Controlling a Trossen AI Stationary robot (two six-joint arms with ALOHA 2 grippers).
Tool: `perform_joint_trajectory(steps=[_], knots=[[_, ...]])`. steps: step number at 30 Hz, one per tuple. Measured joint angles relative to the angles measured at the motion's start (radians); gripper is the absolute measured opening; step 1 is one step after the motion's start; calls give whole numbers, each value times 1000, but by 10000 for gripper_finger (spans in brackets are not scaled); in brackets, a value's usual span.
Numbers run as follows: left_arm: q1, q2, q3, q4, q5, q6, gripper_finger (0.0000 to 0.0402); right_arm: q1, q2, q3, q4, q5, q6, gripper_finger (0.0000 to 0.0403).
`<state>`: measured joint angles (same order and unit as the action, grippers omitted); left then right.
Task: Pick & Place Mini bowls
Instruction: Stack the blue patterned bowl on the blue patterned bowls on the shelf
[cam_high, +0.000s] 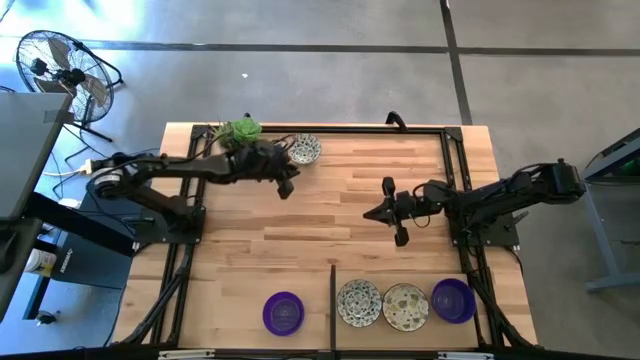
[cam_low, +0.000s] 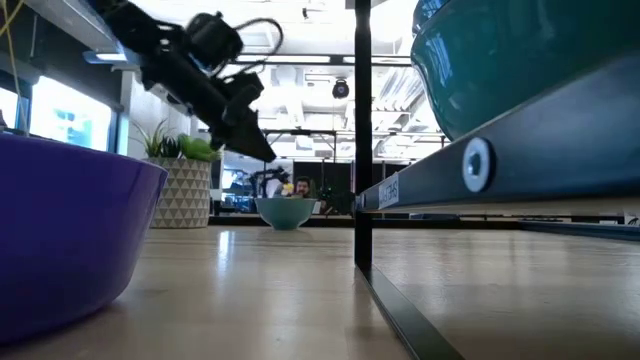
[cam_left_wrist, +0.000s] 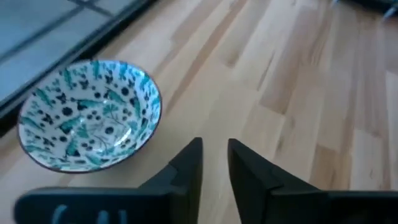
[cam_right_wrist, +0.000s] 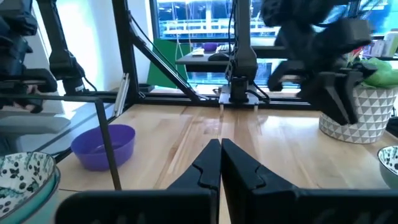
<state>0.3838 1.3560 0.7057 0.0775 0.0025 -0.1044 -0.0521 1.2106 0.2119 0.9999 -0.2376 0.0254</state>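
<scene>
The left end effector (cam_high: 287, 186) hangs above the desk (cam_high: 330, 215), its fingers (cam_left_wrist: 189, 165) slightly parted and empty. A patterned bowl (cam_high: 305, 150) sits just beside it, near the plant pot (cam_high: 241, 130). The right end effector (cam_high: 378, 212) hovers mid-desk, closed and empty. Four more bowls (cam_high: 380, 303) line the desk edge well apart from both.

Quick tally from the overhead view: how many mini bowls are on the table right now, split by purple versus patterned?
Purple bowls: 2, at the near edge and.
Patterned bowls: 3, two at the near edge and, and one at the far edge by the plant pot.
Total: 5 bowls in view.
</scene>
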Motion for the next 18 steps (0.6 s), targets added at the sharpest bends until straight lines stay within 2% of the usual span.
perform_joint_trajectory(steps=[5, 12, 16, 18], knots=[[65, 73, 96, -74, 88, 73, 111, 1, 0, 0, -6, -5, 0, 0], [68, 196, 248, -207, 79, 195, 162, 34, 0, 0, -7, -5, -6, 0], [68, 259, 309, -290, 33, 234, 191, 41, 0, 0, -3, -5, -8, 0], [68, 284, 330, -279, 7, 243, 204, 41, 0, 0, -1, -5, -9, 0]])
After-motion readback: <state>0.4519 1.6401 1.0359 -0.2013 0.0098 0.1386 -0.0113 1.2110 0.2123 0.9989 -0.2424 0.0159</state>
